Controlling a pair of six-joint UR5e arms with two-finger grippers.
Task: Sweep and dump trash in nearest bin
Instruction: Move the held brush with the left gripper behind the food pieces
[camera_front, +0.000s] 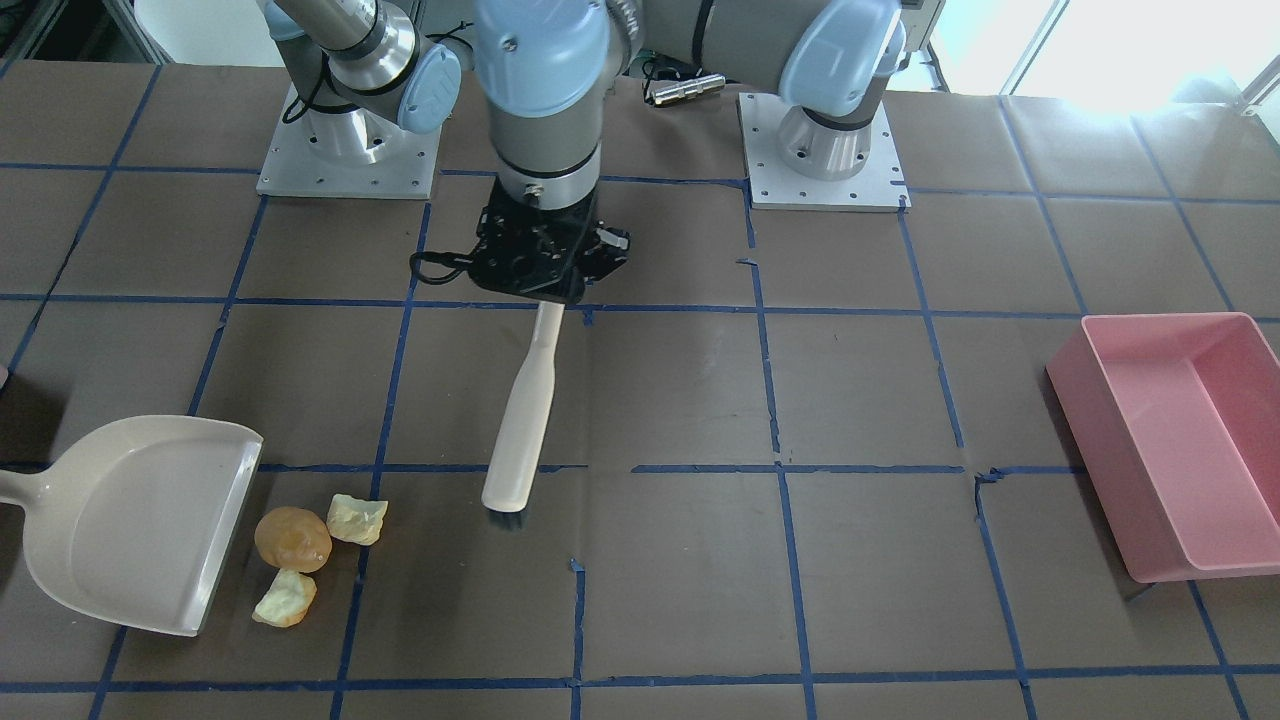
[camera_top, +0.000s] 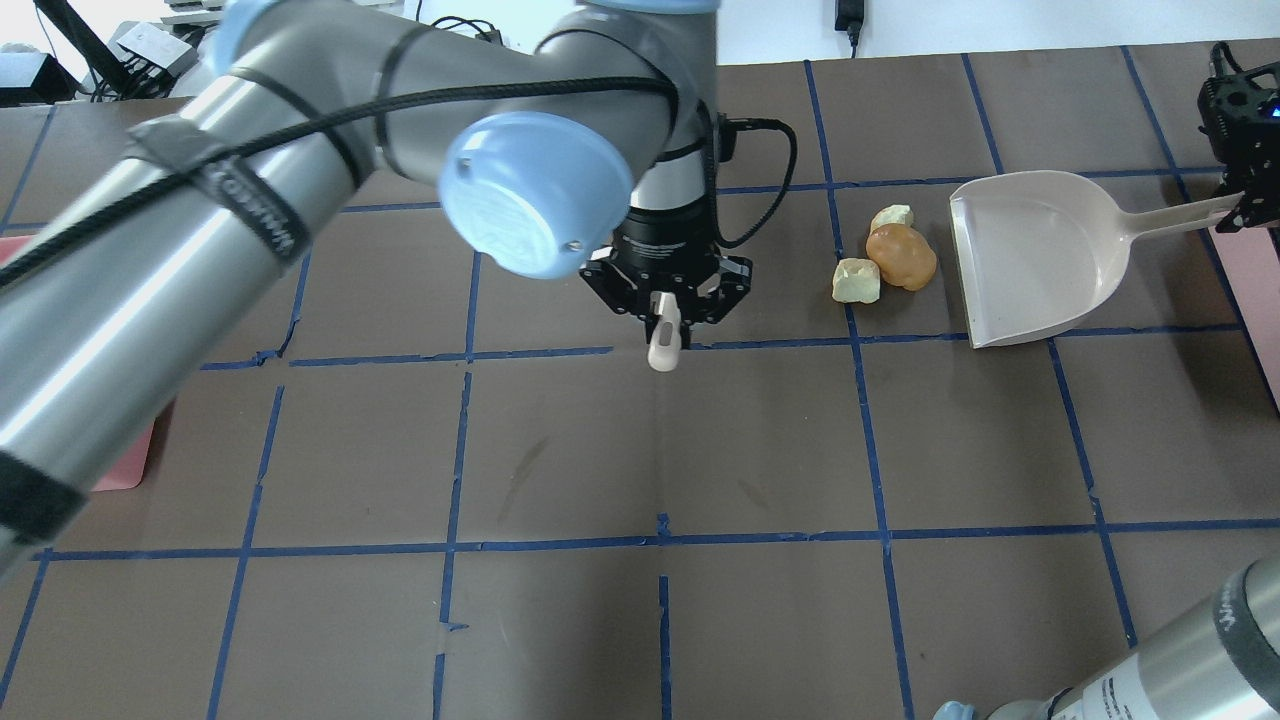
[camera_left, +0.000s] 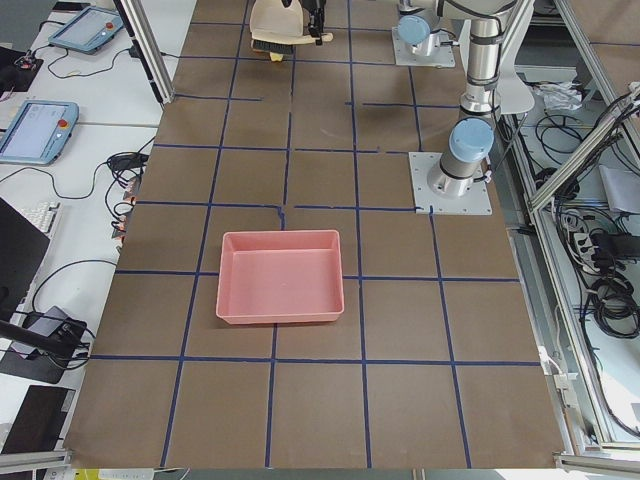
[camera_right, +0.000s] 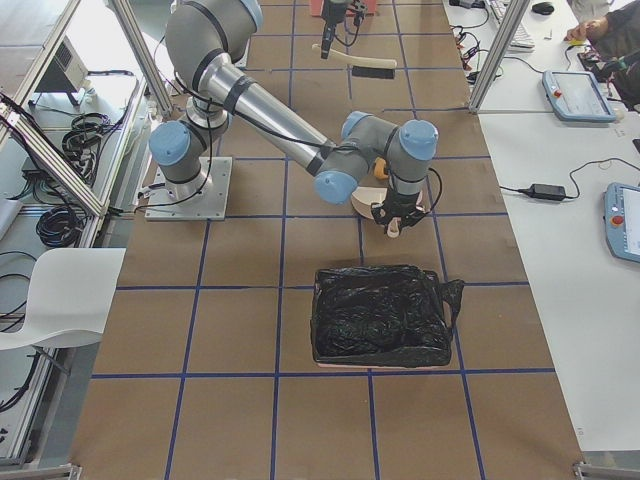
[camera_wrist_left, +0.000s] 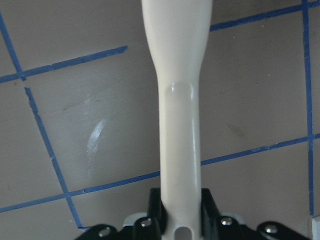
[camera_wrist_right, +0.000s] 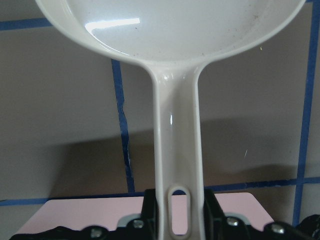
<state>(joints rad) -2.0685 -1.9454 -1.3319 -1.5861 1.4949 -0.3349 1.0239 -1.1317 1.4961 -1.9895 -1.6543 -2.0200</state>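
Left pincer (camera_top: 665, 318) is clamping brush (camera_top: 662, 348); trash (camera_top: 900, 257) is lying to its right, just beside dustpan (camera_top: 1040, 255), which right pincer (camera_top: 1238, 200) is clamping.

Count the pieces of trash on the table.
3, beside the dustpan's open edge: an orange-brown ball, a pale chunk on its brush side, a second pale chunk farther from the robot. None looks hidden.
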